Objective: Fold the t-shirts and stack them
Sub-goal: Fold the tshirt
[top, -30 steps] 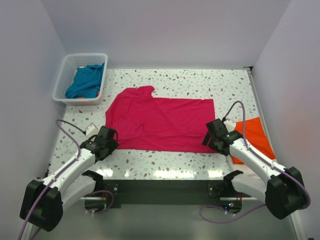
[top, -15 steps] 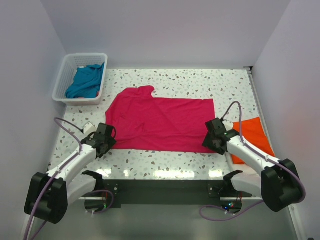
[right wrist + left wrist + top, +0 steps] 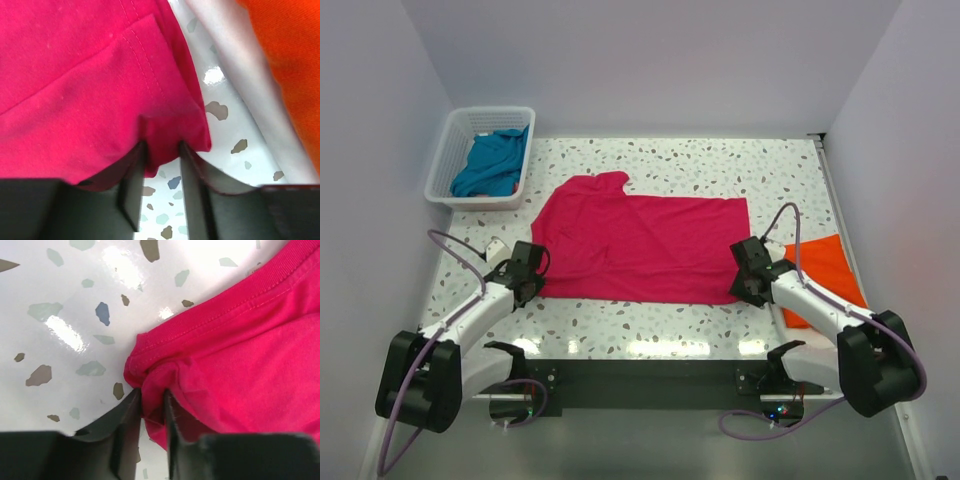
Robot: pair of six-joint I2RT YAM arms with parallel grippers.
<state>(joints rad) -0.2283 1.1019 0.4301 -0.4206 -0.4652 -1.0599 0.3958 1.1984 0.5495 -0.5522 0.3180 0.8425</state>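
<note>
A crimson-pink t-shirt lies spread flat in the middle of the speckled table. My left gripper is at its near left corner. In the left wrist view the fingers are shut on a bunched fold of the pink cloth. At the near right corner, my right gripper has the pink hem pinched between its fingers. An orange t-shirt lies folded at the right edge, also showing in the right wrist view. A teal-blue t-shirt lies crumpled in the basket.
The white lattice basket stands at the far left corner. White walls close in the table on the left, back and right. Purple cables loop beside both arms.
Both grippers have moved in to the pink shirt's near corners and have closed from wide open onto the cloth. The shirt itself lies where it was.
</note>
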